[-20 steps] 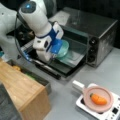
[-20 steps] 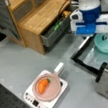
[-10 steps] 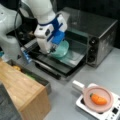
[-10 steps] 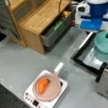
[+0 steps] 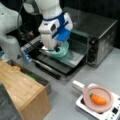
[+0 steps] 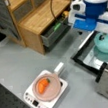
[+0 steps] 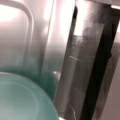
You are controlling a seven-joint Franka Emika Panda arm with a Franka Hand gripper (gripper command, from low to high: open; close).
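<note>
The teal bowl [image 5: 60, 50] sits on the toaster oven [image 5: 100, 37]'s open door [image 6: 90, 56], under the gripper [image 5: 57, 48]. Fingers are spread fully open. A nudge could slide the bowl off the door.

Obj: teal bowl [image 5: 61, 51] [image 6: 104, 39] [image 7: 22, 97]
Look: pale teal, round, smooth, glossy
Pose: upright, rim up
Loc: on open oven door [image 5: 66, 62] [image 6: 90, 57], just in front of oven mouth; right under end effector [image 5: 58, 47]
Wrist view: bowl fills bottom-left corner
</note>
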